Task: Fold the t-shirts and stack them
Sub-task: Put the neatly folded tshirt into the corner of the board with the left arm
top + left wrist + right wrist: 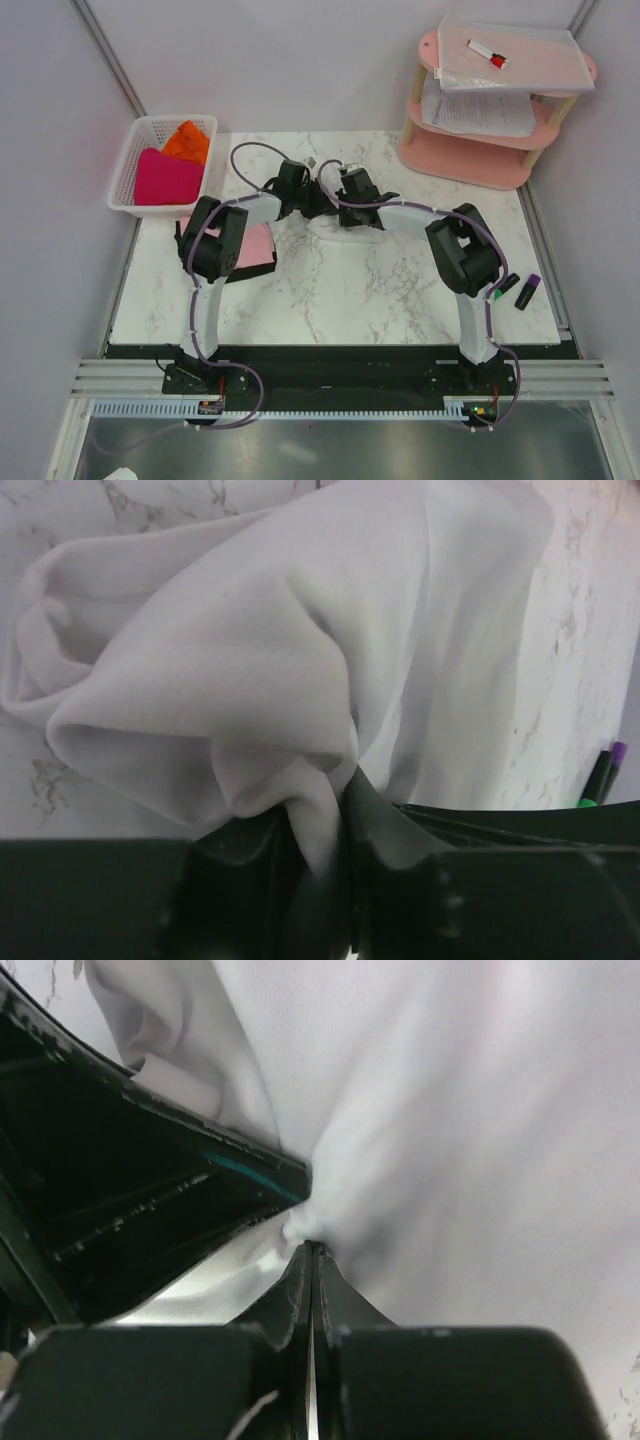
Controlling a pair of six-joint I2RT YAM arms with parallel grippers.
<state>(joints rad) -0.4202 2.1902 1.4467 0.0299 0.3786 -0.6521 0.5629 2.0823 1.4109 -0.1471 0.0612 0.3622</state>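
Note:
The white t-shirt (330, 229) lies bunched on the marble table at the middle back, mostly hidden under both grippers. My left gripper (308, 196) is shut on a fold of it; the left wrist view shows the cloth (250, 650) billowing up from the pinch between the fingers (335, 815). My right gripper (338, 194) is shut on the same shirt (470, 1110), jaws closed tight at the cloth (312, 1248). The two grippers are close together. A folded pale pink t-shirt (256, 246) lies under the left arm. Magenta (165, 177) and orange (189, 141) t-shirts sit in the basket.
A white lattice basket (134, 157) stands at the back left. A pink three-tier shelf (470, 165) with paper sheets and a red marker (488, 53) stands at the back right. Two markers (518, 288) lie by the right arm, also in the left wrist view (606, 770).

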